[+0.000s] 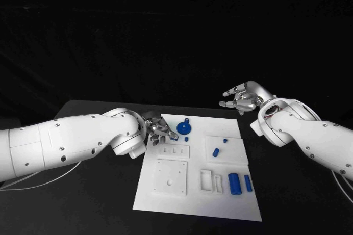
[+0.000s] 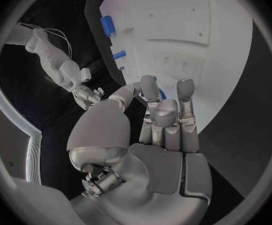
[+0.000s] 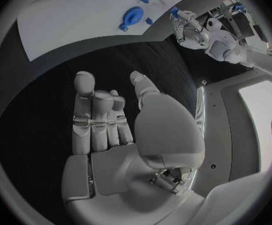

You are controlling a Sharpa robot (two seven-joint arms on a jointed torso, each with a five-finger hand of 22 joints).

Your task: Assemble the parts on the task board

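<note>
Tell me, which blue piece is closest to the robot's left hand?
The small blue piece, right at the left hand's fingertips near the task board's far edge. The round gear-shaped piece and the other blue pieces lie farther off.

In front of me lies a black table [image 1: 88,204] with a matte top, its far edge running straight across and its far left corner cut at a slant. Behind it hangs a dark backdrop [image 1: 176,41], black and faintly creased like cloth, taking up the whole upper part of my head view. The light falls from above onto the table's middle, while the backdrop and the table's edges stay in shadow.
</note>
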